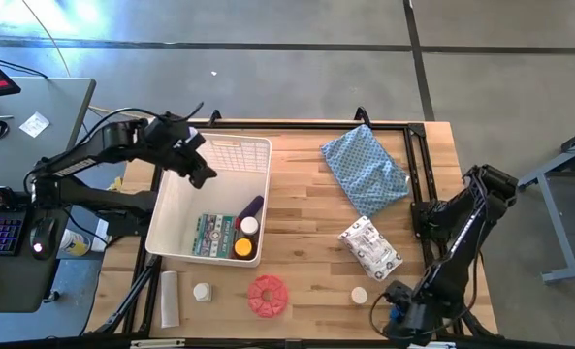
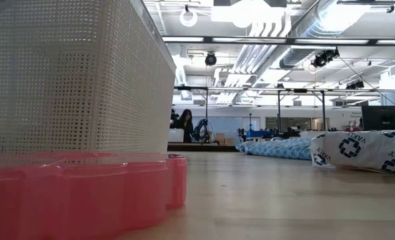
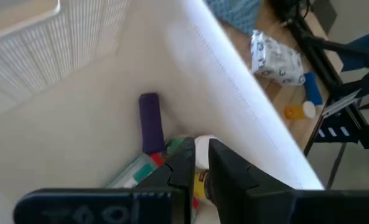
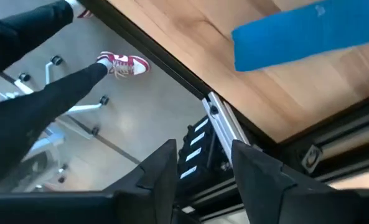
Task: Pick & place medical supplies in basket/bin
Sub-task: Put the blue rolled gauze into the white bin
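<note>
Purple cylinder [image 3: 150, 122] in bin [image 1: 178, 201], under left hand [image 1: 198, 176]

One white bin [image 1: 171, 221] holds four supplies: one green-white packet [image 1: 210, 236], one purple cylinder [image 1: 252, 206], one white-capped jar [image 1: 249, 226] and one yellow-capped bottle [image 1: 242, 248]. On the bench [image 1: 306, 242] lie one red disc [image 1: 267, 296], two small white caps [image 1: 202, 292] [image 1: 360, 295], one white tube [image 1: 170, 298], one printed white packet [image 1: 370, 246], one blue cylinder [image 1: 397, 316] and one blue patterned cloth [image 1: 365, 169].
</note>
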